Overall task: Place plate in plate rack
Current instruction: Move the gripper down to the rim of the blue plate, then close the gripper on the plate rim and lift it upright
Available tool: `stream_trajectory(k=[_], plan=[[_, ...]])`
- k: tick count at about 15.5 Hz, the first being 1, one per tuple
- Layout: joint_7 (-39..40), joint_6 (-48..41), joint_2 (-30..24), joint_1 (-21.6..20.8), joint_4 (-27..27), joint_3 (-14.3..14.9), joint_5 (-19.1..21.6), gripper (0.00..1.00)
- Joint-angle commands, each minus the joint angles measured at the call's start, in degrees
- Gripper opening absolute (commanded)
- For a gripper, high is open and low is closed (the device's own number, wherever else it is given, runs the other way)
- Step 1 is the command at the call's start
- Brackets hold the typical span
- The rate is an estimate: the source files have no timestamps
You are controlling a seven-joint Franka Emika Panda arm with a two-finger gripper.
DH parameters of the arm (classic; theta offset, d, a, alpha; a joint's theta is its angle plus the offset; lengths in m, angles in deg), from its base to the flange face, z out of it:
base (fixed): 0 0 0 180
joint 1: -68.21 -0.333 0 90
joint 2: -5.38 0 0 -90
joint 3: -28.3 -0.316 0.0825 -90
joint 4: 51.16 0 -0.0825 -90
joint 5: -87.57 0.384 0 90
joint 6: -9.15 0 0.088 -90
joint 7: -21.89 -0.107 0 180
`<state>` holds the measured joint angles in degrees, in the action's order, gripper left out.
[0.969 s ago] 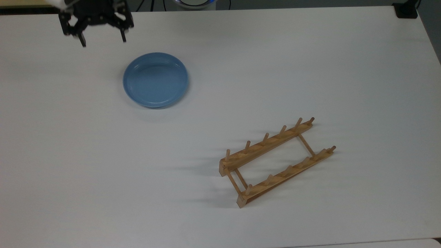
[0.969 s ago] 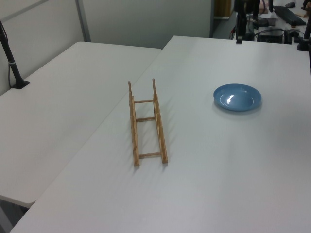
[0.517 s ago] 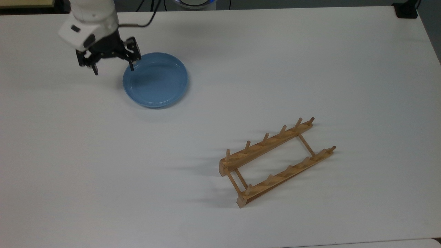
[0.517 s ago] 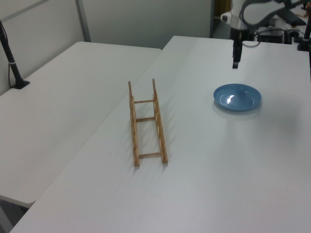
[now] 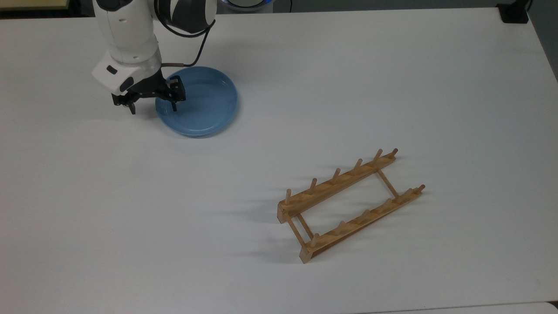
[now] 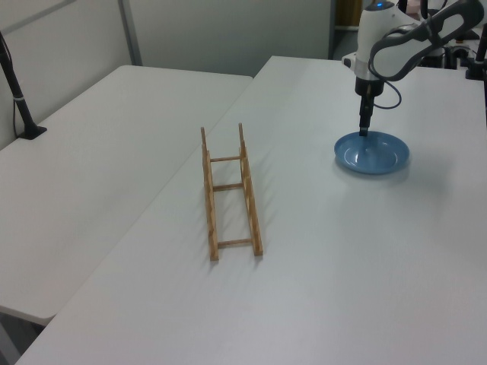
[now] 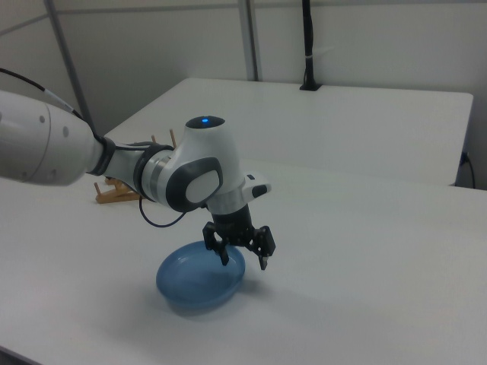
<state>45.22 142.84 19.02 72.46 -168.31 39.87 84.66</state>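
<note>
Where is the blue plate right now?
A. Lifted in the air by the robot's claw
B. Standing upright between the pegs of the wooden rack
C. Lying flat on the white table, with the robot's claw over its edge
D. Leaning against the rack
C. The plate lies flat on the table, well apart from the plate rack, and the open gripper straddles its rim.

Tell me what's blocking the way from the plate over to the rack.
Nothing visible. The plate sits flat with the hand open astride its rim. Bare white table lies between it and the empty wooden rack.
</note>
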Motion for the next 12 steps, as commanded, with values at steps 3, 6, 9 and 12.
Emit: stream_trajectory(k=[3, 6, 9, 12], plan=[[-5.6, 2.2, 1.2, -0.5, -0.6, -0.3, 0.1, 0.65], [-6.6, 2.1, 1.4, -0.6, -0.5, -0.4, 0.1, 0.26], [-8.6, 2.1, 1.3, -0.7, -0.5, -0.5, 0.1, 0.05], [-8.6, 1.7, 1.0, -0.7, -0.2, -0.5, 0.1, 0.00]])
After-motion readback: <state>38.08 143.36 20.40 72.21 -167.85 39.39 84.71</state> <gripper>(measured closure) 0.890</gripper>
